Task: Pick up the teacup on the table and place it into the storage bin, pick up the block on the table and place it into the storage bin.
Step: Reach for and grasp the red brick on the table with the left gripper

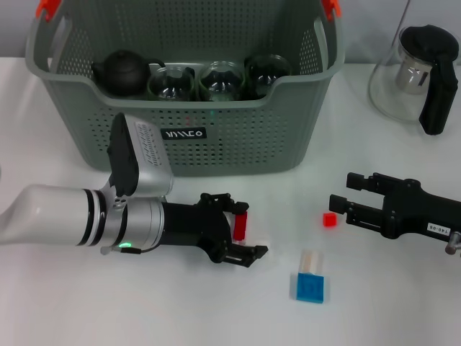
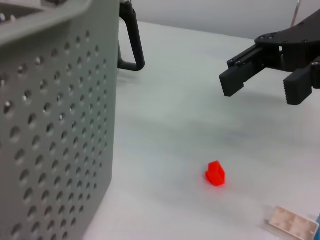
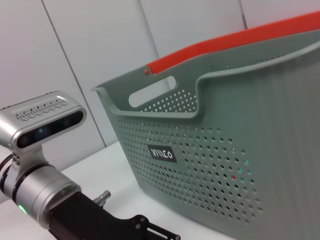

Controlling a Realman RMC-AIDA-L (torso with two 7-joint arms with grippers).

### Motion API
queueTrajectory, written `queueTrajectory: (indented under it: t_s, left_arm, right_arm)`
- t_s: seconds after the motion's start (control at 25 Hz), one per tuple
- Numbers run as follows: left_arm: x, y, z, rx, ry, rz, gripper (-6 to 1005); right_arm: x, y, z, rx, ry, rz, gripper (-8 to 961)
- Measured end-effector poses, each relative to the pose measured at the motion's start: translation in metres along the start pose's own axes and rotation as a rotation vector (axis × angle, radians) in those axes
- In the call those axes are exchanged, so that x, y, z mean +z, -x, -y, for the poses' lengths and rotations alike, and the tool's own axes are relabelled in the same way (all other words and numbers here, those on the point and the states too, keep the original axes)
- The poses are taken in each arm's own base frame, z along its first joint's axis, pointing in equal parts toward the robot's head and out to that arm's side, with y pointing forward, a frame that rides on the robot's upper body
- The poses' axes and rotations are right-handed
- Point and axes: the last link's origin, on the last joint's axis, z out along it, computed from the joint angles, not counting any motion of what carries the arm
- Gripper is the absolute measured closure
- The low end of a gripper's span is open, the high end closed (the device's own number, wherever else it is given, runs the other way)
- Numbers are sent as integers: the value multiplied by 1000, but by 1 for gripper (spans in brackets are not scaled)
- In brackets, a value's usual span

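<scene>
Left gripper [image 1: 241,234]: low over the table, just near of the storage bin's front wall; fingers spread apart with a red block between them, though whether they pinch it or only flank it cannot be told.
Right gripper [image 1: 344,199]: hovers at the right side of the table, fingers parted and holding nothing; seen from the left wrist view [image 2: 260,82] above and beyond the small cube.
Storage bin [image 1: 238,148]: grey-green perforated basket at the far centre, orange clips on its handles, black label on the front.
Bin contents: dark teapot [image 1: 122,71] at the left, three glass cups [image 1: 216,79] in a row to its right.
Red block [image 1: 240,226]: upright between the left gripper's fingers, near the bin front.
Small red cube [image 1: 329,220]: on the table, just left of the right gripper.
Blue-and-beige piece [image 1: 310,280]: lies at the near centre-right.
Glass pitcher [image 1: 418,76]: far right, black lid and handle.
Step in hand: block stage, judging by the cups already in the bin.
Next move: left gripper needs a firm hold on the red block, then a lift clear of the bin rim before release inside.
</scene>
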Motion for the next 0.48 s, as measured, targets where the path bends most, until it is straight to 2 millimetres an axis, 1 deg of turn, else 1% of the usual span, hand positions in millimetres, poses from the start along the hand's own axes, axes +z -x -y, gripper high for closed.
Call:
queueTrajectory:
  t_s: [0.2, 0.48]
  left_arm:
    - [-4, 5, -1, -13, -6, -1, 112]
    - [-16, 9, -1, -35, -17, -12, 112]
  right_arm:
    - [-1, -1, 0, 2, -1, 0, 241]
    - [-2, -2, 0, 5, -4, -2, 241]
